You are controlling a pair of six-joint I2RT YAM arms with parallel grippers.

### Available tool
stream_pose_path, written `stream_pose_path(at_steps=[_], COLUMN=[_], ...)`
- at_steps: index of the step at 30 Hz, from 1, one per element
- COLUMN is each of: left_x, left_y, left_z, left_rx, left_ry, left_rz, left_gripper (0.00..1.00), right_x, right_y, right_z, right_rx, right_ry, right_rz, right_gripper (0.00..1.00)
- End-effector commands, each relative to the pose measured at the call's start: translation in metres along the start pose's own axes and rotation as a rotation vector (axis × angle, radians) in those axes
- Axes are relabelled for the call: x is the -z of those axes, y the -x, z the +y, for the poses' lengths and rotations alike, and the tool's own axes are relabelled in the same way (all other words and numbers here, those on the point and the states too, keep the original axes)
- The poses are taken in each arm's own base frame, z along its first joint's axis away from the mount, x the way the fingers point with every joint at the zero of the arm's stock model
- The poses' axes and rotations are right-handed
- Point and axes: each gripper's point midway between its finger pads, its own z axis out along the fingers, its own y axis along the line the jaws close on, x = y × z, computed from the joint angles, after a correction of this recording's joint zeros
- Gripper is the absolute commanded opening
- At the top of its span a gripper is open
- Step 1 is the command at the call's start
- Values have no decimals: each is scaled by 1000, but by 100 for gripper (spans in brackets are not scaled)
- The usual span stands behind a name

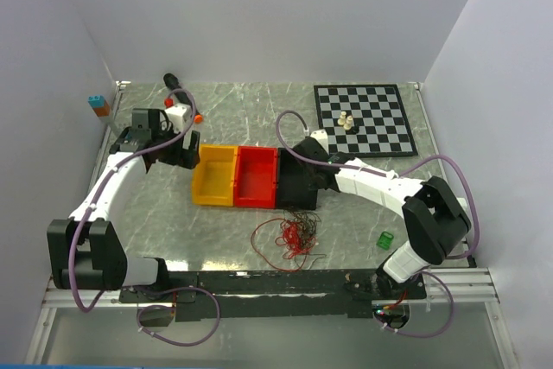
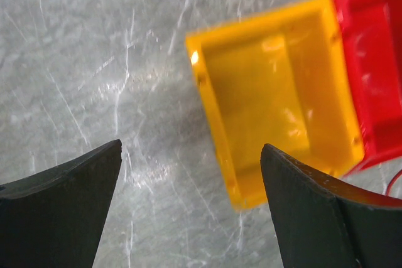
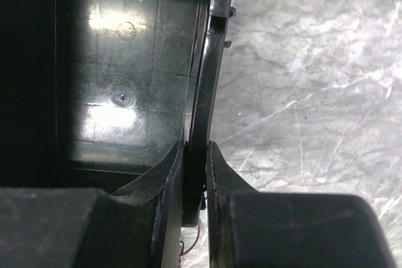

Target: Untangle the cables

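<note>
Cables (image 1: 289, 232), red, orange and dark, lie in a loose curly heap on the marbled tabletop (image 1: 242, 114), just in front of the red bin (image 1: 257, 177) and the black bin (image 1: 298, 183) and close to the near edge; the strands loop over one another and are too fine to tell apart. Three bins stand touching in a row, the yellow bin (image 1: 216, 176) on the left, red in the middle, black on the right. The right hand (image 3: 195, 155) is clenched on the side wall of the black bin, one finger inside it and one outside, both pressed to the plastic. The left hand (image 2: 191, 149) hangs released, its fingers (image 2: 63, 199) spread wide over bare tabletop just beside the yellow bin, touching nothing. Behind the bins, a chessboard (image 1: 380, 101) sits at the far right with a few pale chess pieces (image 1: 346, 122) clustered on it. A small green object (image 1: 385, 239) rests near the right arm's elbow, and a stack of blue and orange blocks stands at the far left, close to the left arm's wrist.
</note>
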Motion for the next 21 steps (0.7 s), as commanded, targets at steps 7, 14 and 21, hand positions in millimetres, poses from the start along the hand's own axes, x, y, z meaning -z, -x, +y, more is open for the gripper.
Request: stream_pose_path(at_steps=[7, 14, 21], left_x=[15, 24, 53], left_y=[-12, -8, -9], left_z=[-12, -43, -142], left_rx=[-63, -153, -500], left_ry=[-23, -120, -354], left_rz=[1, 4, -54], left_gripper=[97, 97, 97], right_x=[6, 43, 73], right_y=[18, 33, -27], right_z=[-22, -38, -27], right_rx=[3, -101, -149], right_ry=[-83, -86, 100], right_rz=[-84, -148, -11], right_gripper=[23, 67, 78])
